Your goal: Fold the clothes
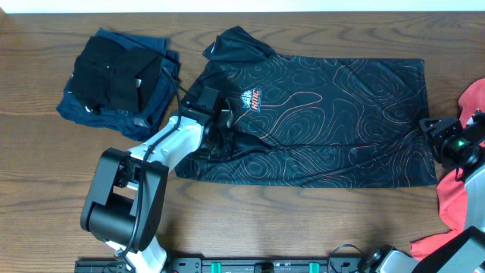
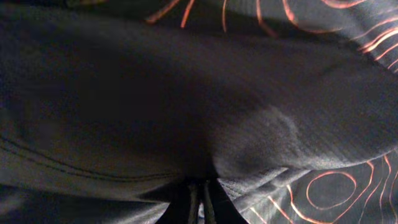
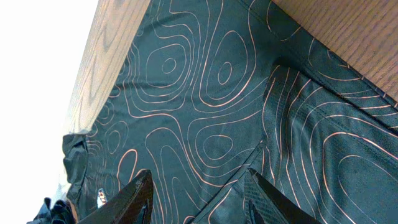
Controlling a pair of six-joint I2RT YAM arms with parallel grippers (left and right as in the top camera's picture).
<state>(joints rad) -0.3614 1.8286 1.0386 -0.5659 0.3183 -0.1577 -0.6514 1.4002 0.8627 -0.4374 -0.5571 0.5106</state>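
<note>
The black shirt (image 1: pixel 326 114) with orange contour lines lies spread flat across the table, its logo near the left. My left gripper (image 1: pixel 216 125) is down on the shirt's left sleeve area, shut on a pinched fold of the black fabric. In the left wrist view the cloth (image 2: pixel 186 93) bunches into the closed fingers (image 2: pixel 202 199). At the shirt's right edge my right gripper (image 1: pixel 432 133) stands open. Seen from the right wrist, its two fingers spread over the shirt (image 3: pixel 199 93) and a hem line, gripper (image 3: pixel 199 199) holding nothing.
A folded pile of navy and black garments (image 1: pixel 121 76) sits at the back left. A coral-red garment (image 1: pixel 462 197) lies at the right edge under the right arm. Bare wooden table (image 1: pixel 303 220) runs along the front.
</note>
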